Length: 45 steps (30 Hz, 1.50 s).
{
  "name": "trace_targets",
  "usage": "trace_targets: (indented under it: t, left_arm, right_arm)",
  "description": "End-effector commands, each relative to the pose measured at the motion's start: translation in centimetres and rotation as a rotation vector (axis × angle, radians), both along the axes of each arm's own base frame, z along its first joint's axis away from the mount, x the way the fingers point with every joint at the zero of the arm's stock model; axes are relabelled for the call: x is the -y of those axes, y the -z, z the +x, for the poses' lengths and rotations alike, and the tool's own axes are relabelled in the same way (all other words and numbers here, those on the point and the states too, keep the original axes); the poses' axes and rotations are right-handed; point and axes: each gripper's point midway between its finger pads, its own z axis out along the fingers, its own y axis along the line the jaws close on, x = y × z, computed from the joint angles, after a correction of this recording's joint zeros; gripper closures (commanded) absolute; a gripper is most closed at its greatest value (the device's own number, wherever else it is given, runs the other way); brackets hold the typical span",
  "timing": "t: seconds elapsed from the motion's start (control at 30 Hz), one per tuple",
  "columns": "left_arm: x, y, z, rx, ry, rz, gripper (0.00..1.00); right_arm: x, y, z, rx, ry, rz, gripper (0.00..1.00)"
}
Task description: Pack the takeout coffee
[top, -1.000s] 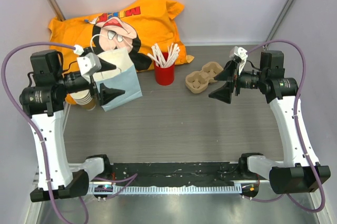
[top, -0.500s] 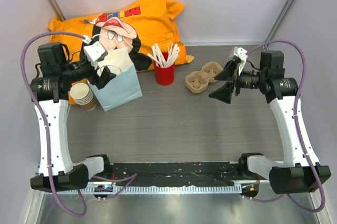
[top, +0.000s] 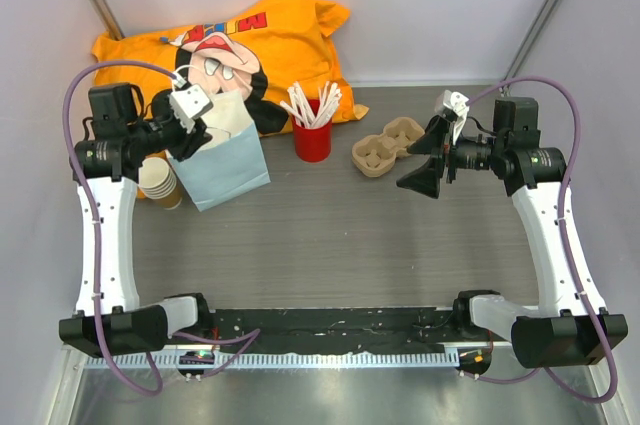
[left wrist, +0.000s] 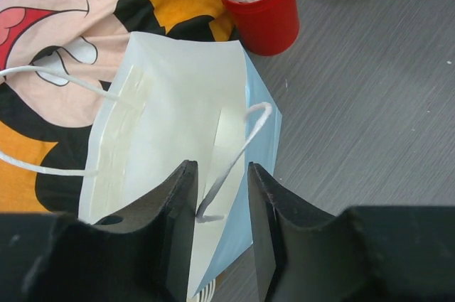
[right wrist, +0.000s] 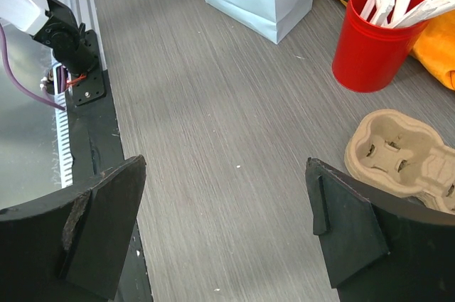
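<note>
- Since a second ago the left arm has moved away from the bench's left edge, and its left gripper [top: 190, 135] has come over the open mouth of the pale blue paper bag [top: 228, 160]; its fingers have narrowed from wide spread.
- In the left wrist view those fingers [left wrist: 178, 202] stand part-way closed with a gap between them, and the bag's white cord handle [left wrist: 238, 147] runs up through that gap, not pinched.
- The bag stands upright near the bench's far left corner, against the orange printed cushion [top: 290, 30].
- A stack of lidless paper cups [top: 160, 183] sits at the left edge, just beside the bag.
- The right gripper [top: 425, 157] has not moved; it hangs above the right side of the bench, fingers spread wide and holding nothing.
- A red cup [top: 312, 142] of white sticks stands mid-way along the far edge, with a pulp cup carrier [top: 385, 148] lying just to its right.
- No view shows the takeout coffee, so I cannot tell where it is.
</note>
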Motion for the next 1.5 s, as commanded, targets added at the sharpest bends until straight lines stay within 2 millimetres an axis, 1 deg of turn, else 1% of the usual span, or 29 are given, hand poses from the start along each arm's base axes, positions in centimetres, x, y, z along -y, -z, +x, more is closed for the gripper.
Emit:
trace_targets:
  t: [0.0,0.13,0.17,0.3,0.33,0.4,0.73,0.93,1.0,1.03,1.1,1.13,1.23,1.37,1.47]
  left_arm:
    - [0.0,-0.9,0.6,0.055,0.012,0.0,0.64]
    - [0.5,-0.7,0.0,0.04,0.04,-0.015,0.73]
    - [0.7,-0.7,-0.1,0.039,0.048,-0.018,0.77]
    - [1.2,-0.6,-0.9,0.021,0.071,-0.037,0.88]
    - [1.3,-0.5,-1.1,0.013,0.075,-0.044,0.94]
    - [1.5,-0.6,-1.3,0.008,0.077,-0.057,1.0]
    - [3.4,-1.8,-2.5,-0.047,0.114,-0.187,1.0]
    - [5.4,-2.5,-3.3,-0.081,0.137,-0.234,1.0]
    - [5.6,-2.6,-3.4,-0.085,0.13,-0.239,1.0]
    - [6.1,-2.7,-3.5,-0.102,0.129,-0.255,1.0]
    - [6.1,-3.0,-3.3,-0.103,0.113,-0.269,1.0]
    - [7.2,-3.0,-3.8,-0.127,0.136,-0.288,1.0]
    - [8.0,-3.3,-3.8,-0.142,0.133,-0.312,1.0]
    - [8.9,-4.3,-3.7,-0.158,0.105,-0.352,1.0]
    - [9.4,-4.4,-3.6,-0.174,0.096,-0.376,1.0]
  right_arm:
    - [0.1,-0.4,0.2,0.036,-0.007,-0.004,0.0]
    - [0.1,-0.3,0.2,0.032,-0.007,-0.004,0.0]
    - [0.1,-0.3,0.3,0.029,-0.006,-0.004,0.0]
    - [0.0,-0.4,0.2,0.035,-0.011,-0.003,0.0]
    - [0.1,-0.4,0.2,0.033,-0.009,-0.003,0.01]
    - [0.1,-0.4,0.2,0.033,-0.01,-0.002,0.0]
    - [0.0,-0.4,0.1,0.035,-0.013,0.0,0.0]
    - [0.0,-0.4,0.0,0.036,-0.016,0.0,0.01]
    - [0.0,-0.4,0.0,0.036,-0.016,0.0,0.0]
    - [0.0,-0.4,0.0,0.034,-0.016,0.001,0.0]
    - [0.0,-0.5,0.0,0.037,-0.017,0.001,0.0]
    - [0.0,-0.4,-0.1,0.036,-0.02,0.002,0.0]
    - [0.0,-0.5,-0.1,0.04,-0.02,0.001,0.0]
    - [0.0,-0.5,-0.2,0.04,-0.021,0.001,0.0]
    - [0.0,-0.4,-0.2,0.045,-0.021,-0.003,0.0]
